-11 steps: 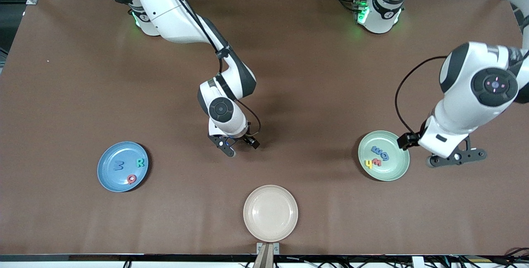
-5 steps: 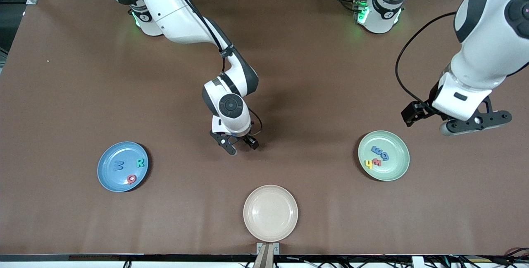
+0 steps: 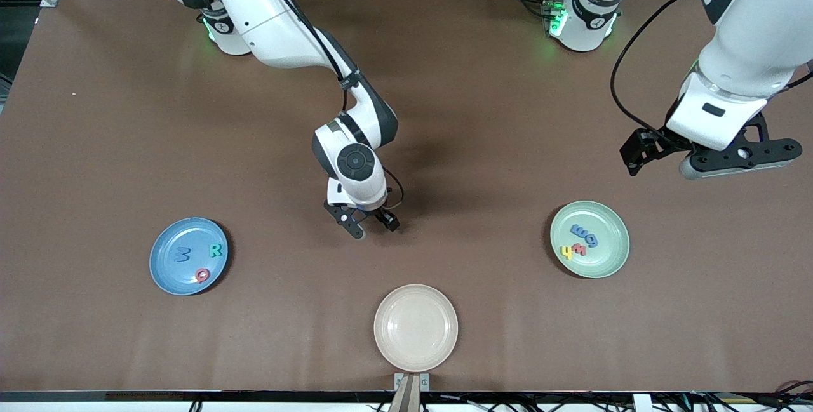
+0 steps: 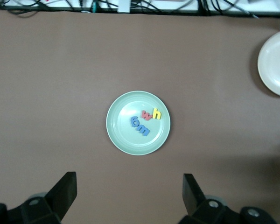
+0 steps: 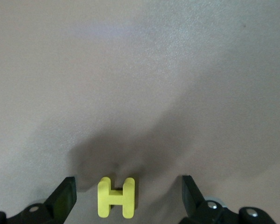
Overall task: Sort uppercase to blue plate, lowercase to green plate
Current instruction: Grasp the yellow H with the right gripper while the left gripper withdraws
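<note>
One capital, yellow H [image 5: 116,197], is lying on the desk [image 3: 444,113] between the spread right tool [image 5: 126,205] fingers, awaiting pickup; left tool [image 4: 128,198], spread and empty, is hanging above the green plate [image 3: 616,259].

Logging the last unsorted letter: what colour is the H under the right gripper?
Yellow. The H lies on the table between the right gripper's open fingers, clearest in the right wrist view.

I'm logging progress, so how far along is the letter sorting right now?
Nearly done. The green plate holds all four lowercase letters. The blue plate has M, R and Q. Left: the yellow H, lying on the table between the right pincer's open fingers, not yet gripped. The left pincer waits open, raised near the green plate.
</note>
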`<act>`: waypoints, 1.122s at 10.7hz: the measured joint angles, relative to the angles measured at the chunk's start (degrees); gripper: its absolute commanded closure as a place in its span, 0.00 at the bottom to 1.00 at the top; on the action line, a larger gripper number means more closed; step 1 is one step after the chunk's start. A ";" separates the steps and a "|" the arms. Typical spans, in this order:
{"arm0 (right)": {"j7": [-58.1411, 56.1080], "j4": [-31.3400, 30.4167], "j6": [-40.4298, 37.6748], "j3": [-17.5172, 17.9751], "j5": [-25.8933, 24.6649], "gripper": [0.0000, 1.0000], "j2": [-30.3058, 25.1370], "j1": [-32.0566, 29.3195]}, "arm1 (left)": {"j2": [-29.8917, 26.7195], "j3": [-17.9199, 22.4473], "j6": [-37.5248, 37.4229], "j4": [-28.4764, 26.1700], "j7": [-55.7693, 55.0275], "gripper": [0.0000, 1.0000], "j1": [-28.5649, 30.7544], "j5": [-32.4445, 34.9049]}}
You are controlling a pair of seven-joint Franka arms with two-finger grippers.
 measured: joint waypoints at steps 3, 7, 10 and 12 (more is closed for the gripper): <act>0.03 0.00 0.00 0.01 -0.03 0.92 0.13 1.10 | -0.71 13.96 -3.67 -0.05 5.79 0.00 -10.35 -3.60; -0.07 0.74 -0.09 -0.06 -1.26 1.00 0.07 1.38 | -1.46 25.75 -3.74 -0.06 11.06 0.00 -18.48 -9.99; -0.19 0.83 -0.13 -0.05 -1.81 1.00 0.01 1.41 | -2.70 27.59 -4.01 -0.48 13.03 0.00 -19.02 -10.57; -1.39 0.88 -0.14 -0.43 -3.20 1.00 0.01 1.32 | -3.90 27.58 -4.03 -2.04 13.02 0.00 -19.34 -10.58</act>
